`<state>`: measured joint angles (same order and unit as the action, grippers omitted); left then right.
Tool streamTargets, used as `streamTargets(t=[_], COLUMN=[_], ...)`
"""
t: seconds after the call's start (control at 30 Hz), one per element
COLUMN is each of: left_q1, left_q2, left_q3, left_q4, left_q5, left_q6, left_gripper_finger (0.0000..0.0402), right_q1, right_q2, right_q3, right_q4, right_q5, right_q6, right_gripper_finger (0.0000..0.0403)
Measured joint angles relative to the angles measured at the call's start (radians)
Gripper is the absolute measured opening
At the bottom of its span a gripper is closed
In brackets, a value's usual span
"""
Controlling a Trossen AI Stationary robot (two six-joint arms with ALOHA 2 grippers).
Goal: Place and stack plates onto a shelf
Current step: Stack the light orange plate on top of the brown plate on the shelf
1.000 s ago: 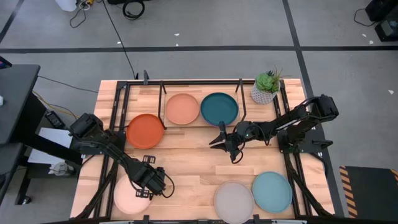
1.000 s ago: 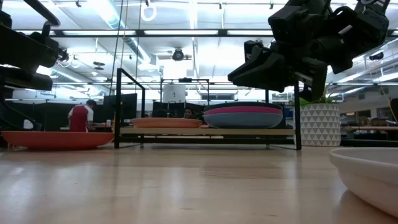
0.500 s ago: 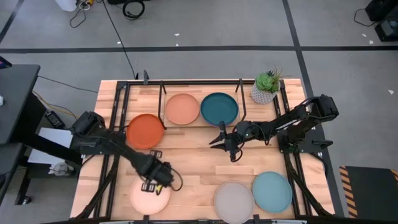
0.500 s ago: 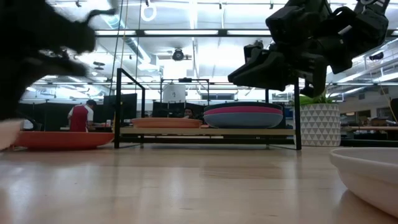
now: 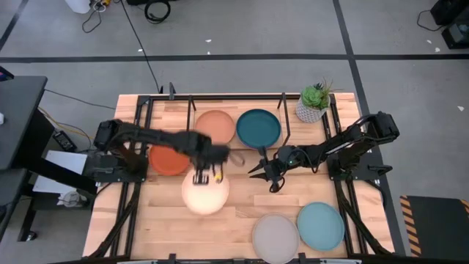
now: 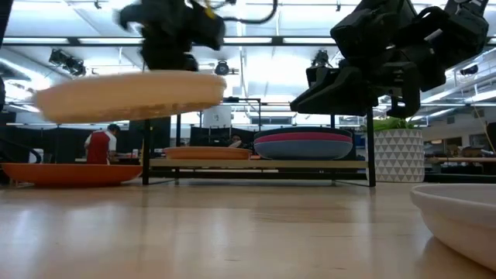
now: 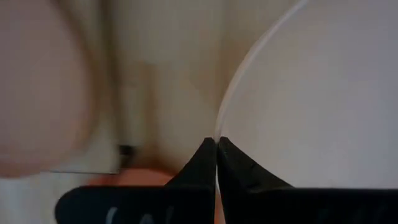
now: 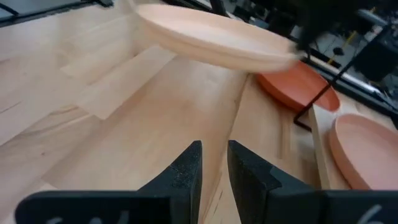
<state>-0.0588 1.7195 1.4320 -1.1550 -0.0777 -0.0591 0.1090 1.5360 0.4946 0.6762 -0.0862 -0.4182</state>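
My left gripper [image 5: 205, 174] is above the middle of the table, shut on the cream-peach plate [image 5: 205, 196], which floats high in the low view [image 6: 132, 94]. The orange-red plate [image 5: 167, 160] lies flat on the table under the left arm. On the shelf [image 6: 256, 163], the terracotta plate [image 5: 215, 128] lies flat next to a stack [image 6: 302, 144] topped by the dark teal plate [image 5: 258, 127]. My right gripper [image 5: 262, 173] hovers open in front of the shelf, to the right of the lifted plate. The grey-beige plate [image 5: 275, 236] and the light teal plate [image 5: 320, 225] lie near the table's near edge. My left gripper pinches the cream-peach plate's rim [image 7: 219, 124] between its two fingers [image 7: 202, 165], on the plate's far side. The fingers come from above, pointing down. The plate is lifted clear of the table and lies nearly level, slightly tilted, below the gripper [image 6: 174, 39].
A potted plant [image 5: 314, 103] stands at the shelf's right end. The shelf's black rod legs [image 6: 146, 136] rise at its left side. Open tabletop [image 5: 234, 209] lies between the lifted plate and the two near plates. A person [image 6: 99, 145] shows far behind the table.
My left gripper has carried the cream-peach plate from the table's near left corner up and toward the far right, to above the middle of the table. The plate is now lifted clear, high in the low view. The right gripper has stayed in place.
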Motion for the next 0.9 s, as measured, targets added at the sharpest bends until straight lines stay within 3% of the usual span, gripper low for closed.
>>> streamTargets(t=[0.23,0.43,0.6,0.77,0.9], left_q1=[0.250,0.409,0.518,0.608,0.640], left_q2=[0.000,0.000,0.000,0.000,0.000], left_q3=[0.075,0.114,0.114,0.114,0.114], left_q4=[0.017,0.136,0.212,0.184,0.176], left_q5=[-0.008,-0.017,-0.085,-0.085,-0.073], left_q6=[0.158,0.211,0.228,0.230,0.249], left_gripper_finger=[0.0005,0.0009,0.0009,0.0009,0.0009], right_q1=[0.047,0.081,0.118,0.152,0.166], right_q2=[0.000,0.000,0.000,0.000,0.000], right_q3=[0.000,0.000,-0.018,-0.039,-0.040], right_q4=[-0.039,-0.046,-0.039,-0.012,-0.010], right_q5=[0.059,0.069,0.097,0.202,0.224], right_q6=[0.049,0.094,0.117,0.131,0.132], right_gripper_finger=[0.0082,0.0082,0.0082,0.0082,0.0082])
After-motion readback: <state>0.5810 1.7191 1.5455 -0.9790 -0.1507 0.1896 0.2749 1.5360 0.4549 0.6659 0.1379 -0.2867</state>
